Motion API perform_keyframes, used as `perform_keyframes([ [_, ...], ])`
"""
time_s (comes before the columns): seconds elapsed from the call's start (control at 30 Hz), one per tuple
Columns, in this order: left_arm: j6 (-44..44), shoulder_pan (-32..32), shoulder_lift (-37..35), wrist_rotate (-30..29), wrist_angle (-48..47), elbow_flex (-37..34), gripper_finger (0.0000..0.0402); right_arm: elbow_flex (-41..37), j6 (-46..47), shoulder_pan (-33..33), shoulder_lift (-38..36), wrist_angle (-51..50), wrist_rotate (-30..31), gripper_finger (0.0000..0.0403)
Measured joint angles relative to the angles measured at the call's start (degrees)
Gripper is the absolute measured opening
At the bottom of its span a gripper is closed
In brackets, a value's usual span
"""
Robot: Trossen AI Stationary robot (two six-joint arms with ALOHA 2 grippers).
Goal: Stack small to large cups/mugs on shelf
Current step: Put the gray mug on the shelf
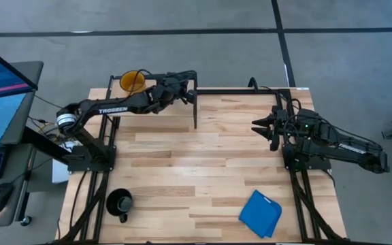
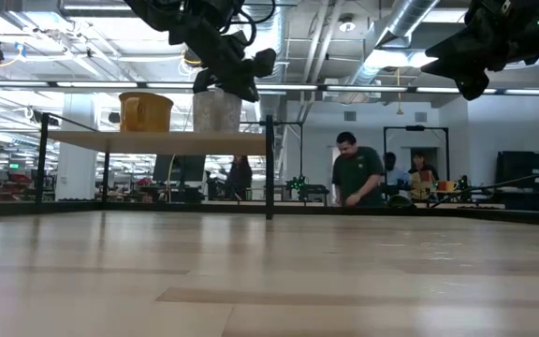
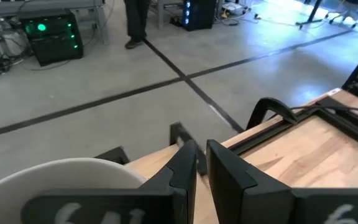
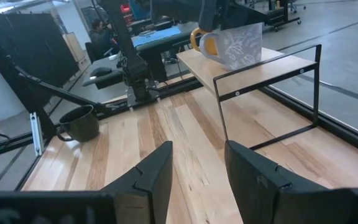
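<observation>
On the shelf (image 2: 92,140) at the table's far left stand the yellow-orange mug (image 1: 133,80) and, to its right, the pale grey-white mug (image 2: 215,112), both upright on their bases. My left gripper (image 2: 249,86) reaches over the grey-white mug from above, shut at its rim. The arm hides this mug in the high view. A glossy black mug (image 1: 119,203) stands on the table near the front left. At the table's right side, my right gripper (image 1: 260,126) hovers open above the wood, holding nothing. My left gripper is shut at the grey-white mug's rim (image 3: 143,177), on the side toward the table's right. It slants down from above. The fingers (image 3: 182,165) hide the spot itself, so the kind of hold cannot be told. The mug stands upright with its base on the shelf.
A blue folded cloth (image 1: 260,213) lies near the table's front right. The shelf's black end frame (image 4: 269,106) stands on the table between the two arms. People (image 2: 354,168) stand in the room behind the table.
</observation>
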Motion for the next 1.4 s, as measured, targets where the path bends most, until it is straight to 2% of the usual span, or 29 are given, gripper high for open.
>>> perform_keyframes([
  [0.53,2.51,0.03,-4.14,-1.62,-8.45,-0.26,0.0031,0.00,-0.06,-0.02,0.01,0.02,0.02,0.0169],
  [1.4,3.52,-0.09,-4.46,0.12,-11.62,0.00,0.0031,0.00,-0.03,-0.01,0.00,-0.91,0.02,0.0169],
])
